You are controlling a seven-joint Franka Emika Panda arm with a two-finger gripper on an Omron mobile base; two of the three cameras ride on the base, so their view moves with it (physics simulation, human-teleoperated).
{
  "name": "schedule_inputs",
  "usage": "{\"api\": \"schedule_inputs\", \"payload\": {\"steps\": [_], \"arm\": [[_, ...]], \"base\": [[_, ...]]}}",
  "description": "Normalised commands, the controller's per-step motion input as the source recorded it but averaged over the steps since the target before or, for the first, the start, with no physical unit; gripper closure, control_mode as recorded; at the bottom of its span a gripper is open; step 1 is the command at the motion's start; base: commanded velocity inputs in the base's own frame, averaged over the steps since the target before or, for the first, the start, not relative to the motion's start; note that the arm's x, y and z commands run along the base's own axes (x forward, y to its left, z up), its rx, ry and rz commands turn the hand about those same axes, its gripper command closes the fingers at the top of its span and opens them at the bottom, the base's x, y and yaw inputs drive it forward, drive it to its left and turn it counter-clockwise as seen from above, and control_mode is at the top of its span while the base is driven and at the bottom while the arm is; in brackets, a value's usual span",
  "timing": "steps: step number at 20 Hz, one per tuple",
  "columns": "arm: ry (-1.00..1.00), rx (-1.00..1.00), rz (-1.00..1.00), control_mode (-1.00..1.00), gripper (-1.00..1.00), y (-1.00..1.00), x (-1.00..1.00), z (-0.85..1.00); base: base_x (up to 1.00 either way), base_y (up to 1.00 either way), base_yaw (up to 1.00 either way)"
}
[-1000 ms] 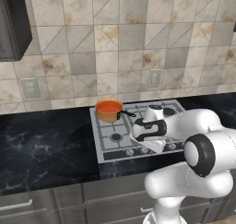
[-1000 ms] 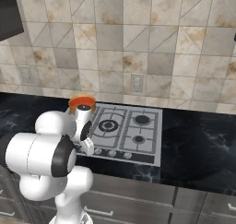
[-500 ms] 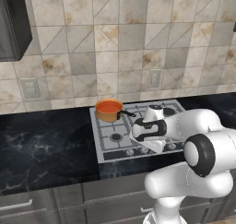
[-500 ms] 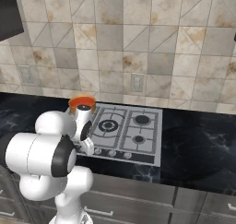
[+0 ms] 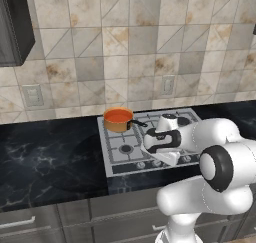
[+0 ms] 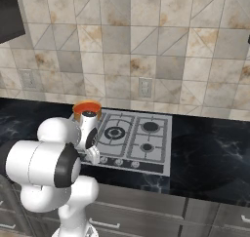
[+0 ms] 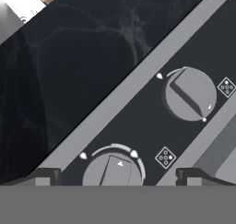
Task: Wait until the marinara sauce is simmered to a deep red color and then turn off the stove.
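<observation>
The marinara sauce (image 5: 118, 115) is an orange-red disc in a small orange saucepan (image 5: 118, 121) on the back-left burner of the stove (image 5: 150, 144); the pan's rim also shows behind my arm (image 6: 87, 106). My gripper (image 5: 163, 160) points down at the front knob row, left of centre (image 6: 93, 158). In the hand view my gripper (image 7: 117, 176) is open, its dark fingertips (image 7: 44, 176) straddling a knob (image 7: 113, 171) with nothing held. A second knob (image 7: 191, 93) sits further along the dark strip.
Black marble counter (image 5: 50, 157) flanks the stove on both sides (image 6: 210, 158). A tiled wall with outlets (image 5: 167, 84) rises behind. Dark cabinets hang at the upper left (image 5: 12, 27). Drawers run below the counter edge (image 6: 146, 216).
</observation>
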Motion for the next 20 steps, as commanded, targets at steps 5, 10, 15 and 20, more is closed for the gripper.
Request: {"api": "schedule_inputs", "payload": {"steps": [5, 10, 15, 20], "arm": [[0.00, 0.00, 0.00, -1.00, 1.00, 0.00, 0.00, 0.00], [0.00, 0.00, 0.00, -1.00, 1.00, 0.00, 0.00, 0.00], [0.00, 0.00, 0.00, -1.00, 1.00, 0.00, 0.00, 0.00], [0.01, 0.00, -0.07, -1.00, 1.00, 0.00, 0.00, -0.09]], "base": [[0.00, 0.00, 0.00], [0.00, 0.00, 0.00], [0.00, 0.00, 0.00], [0.00, 0.00, 0.00]]}}
